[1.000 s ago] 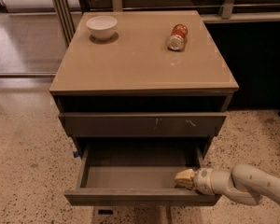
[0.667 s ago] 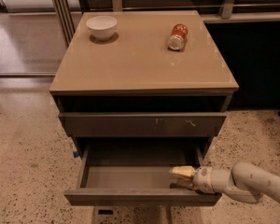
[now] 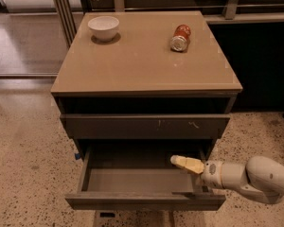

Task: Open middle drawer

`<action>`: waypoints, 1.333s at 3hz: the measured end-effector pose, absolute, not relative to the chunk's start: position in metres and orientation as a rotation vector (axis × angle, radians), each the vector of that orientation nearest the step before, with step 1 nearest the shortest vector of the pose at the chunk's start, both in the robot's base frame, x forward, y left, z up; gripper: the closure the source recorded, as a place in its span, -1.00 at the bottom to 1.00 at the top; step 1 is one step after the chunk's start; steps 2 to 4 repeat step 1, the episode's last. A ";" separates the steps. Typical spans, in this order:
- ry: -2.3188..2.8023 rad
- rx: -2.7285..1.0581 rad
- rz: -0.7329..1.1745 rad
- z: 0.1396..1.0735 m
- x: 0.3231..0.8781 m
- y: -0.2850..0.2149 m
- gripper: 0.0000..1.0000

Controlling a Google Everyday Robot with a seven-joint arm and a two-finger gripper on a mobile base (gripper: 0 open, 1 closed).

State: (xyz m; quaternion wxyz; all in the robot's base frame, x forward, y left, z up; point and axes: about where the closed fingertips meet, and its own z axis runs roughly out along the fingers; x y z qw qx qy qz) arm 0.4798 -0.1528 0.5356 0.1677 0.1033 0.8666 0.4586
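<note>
The open drawer is a wide, shallow grey-brown drawer that stands pulled out at the bottom of the cabinet. Its matching tray is bare inside. My gripper, with yellowish tips, reaches in from the right over the drawer's right rear part, above the tray floor and just under the drawer front above. It holds nothing that I can see. Its white arm crosses the drawer's right front corner.
Above the open drawer is a shut drawer front with white scratches. On the tan cabinet top stand a white bowl at the back left and a red can lying at the back right. Speckled floor surrounds the cabinet.
My gripper has moved up over the open drawer. The drawer itself has stayed pulled out.
</note>
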 end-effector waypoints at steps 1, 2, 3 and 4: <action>2.465 0.294 1.305 0.536 0.480 -0.153 -1.00; 2.465 0.294 1.305 0.536 0.480 -0.153 -1.00; 2.465 0.294 1.305 0.536 0.480 -0.153 -1.00; 2.465 0.294 1.305 0.536 0.480 -0.153 -1.00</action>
